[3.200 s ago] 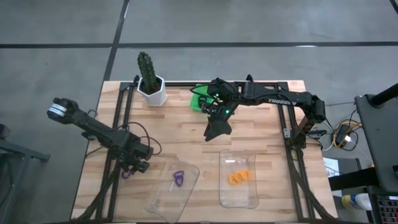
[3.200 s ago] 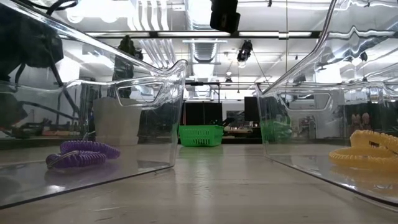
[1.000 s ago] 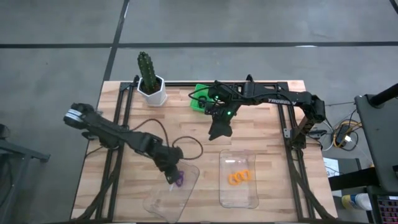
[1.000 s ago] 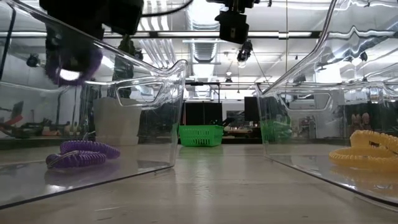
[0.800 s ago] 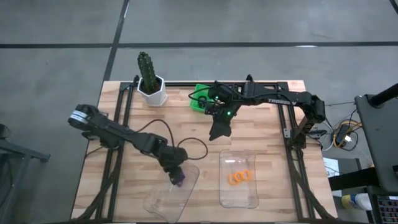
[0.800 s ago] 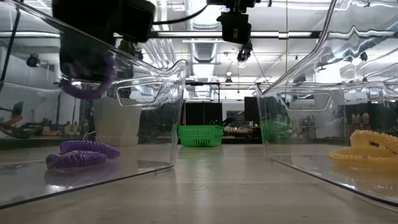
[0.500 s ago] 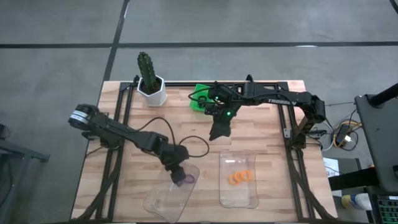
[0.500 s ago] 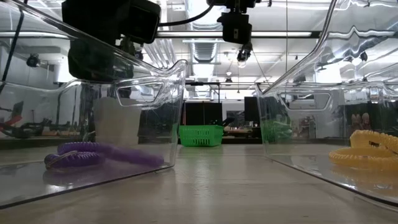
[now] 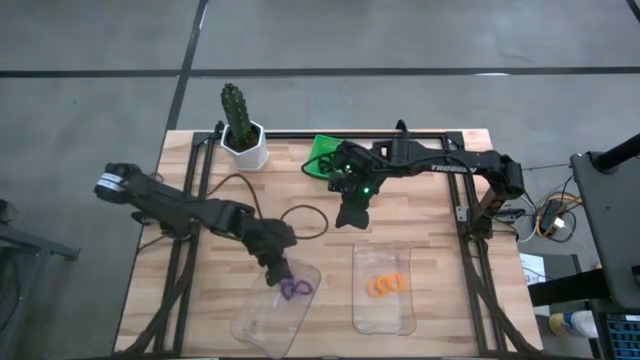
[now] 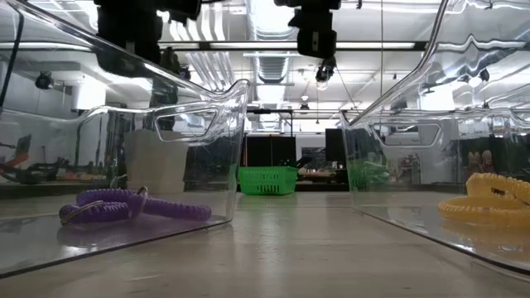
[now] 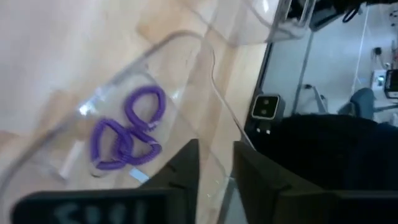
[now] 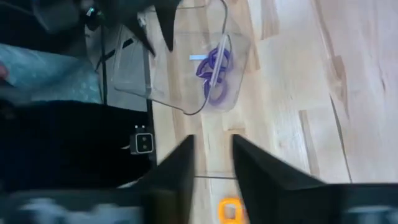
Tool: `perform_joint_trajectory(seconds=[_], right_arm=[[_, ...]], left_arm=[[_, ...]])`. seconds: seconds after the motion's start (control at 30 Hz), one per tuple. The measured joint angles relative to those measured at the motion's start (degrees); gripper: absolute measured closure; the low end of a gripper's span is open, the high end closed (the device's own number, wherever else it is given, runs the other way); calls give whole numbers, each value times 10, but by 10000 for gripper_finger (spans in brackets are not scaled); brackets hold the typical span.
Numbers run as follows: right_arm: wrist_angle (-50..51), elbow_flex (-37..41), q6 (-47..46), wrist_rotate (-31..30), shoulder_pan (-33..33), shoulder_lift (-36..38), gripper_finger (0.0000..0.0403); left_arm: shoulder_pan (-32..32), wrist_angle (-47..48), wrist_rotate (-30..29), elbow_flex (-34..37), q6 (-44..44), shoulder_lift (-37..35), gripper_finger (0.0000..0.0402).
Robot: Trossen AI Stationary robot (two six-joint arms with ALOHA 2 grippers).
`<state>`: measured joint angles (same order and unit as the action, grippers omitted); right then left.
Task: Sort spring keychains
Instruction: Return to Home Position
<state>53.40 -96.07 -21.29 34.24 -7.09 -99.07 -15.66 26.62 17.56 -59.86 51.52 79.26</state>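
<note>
Purple spring keychains (image 9: pixel 293 289) lie together on the floor of the left clear tray (image 9: pixel 255 325); the left wrist view shows them as coiled loops (image 11: pixel 127 127). Orange spring keychains (image 9: pixel 384 284) lie in the right clear tray (image 9: pixel 385 318). My left gripper (image 9: pixel 278 268) hangs over the left tray's far edge, open, nothing between its fingers (image 11: pixel 214 174). My right gripper (image 9: pixel 350 215) hovers above the table's middle, beyond the right tray, open and empty (image 12: pixel 211 168). A black keychain lies in the green basket, partly hidden under my right arm.
A green basket (image 9: pixel 322 158) and a white pot with a cactus (image 9: pixel 243 140) stand at the table's far edge. A black cable (image 9: pixel 300 218) loops over the wood behind my left gripper. Bare wood lies between the two trays.
My left gripper carried a purple keychain over the left tray and let it go. The keychain fell and now lies on the tray floor against the other purple ones. The gripper has since risen and drawn back a little toward the far left.
</note>
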Motion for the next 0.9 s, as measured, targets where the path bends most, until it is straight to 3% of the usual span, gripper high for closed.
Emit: perform_joint_trajectory(seconds=[0.1,0.2,0.4,0.7,0.8,0.9], right_arm=[[-11,0,20,-2,9,0,375],[-39,0,26,-26,18,0,390],[-136,0,85,-108,32,27,394],[-231,8,98,-157,40,97,394],[-237,22,107,-207,49,130,394],[-268,56,127,-265,64,175,394]], left_arm=[[6,10,-31,0,-22,-29,360],[18,14,-65,1,-42,-60,394],[44,3,-169,1,-94,-135,401],[49,-63,-283,2,-211,-285,401],[50,-42,-290,2,-312,-332,401],[48,-29,-288,2,-351,-367,401]])
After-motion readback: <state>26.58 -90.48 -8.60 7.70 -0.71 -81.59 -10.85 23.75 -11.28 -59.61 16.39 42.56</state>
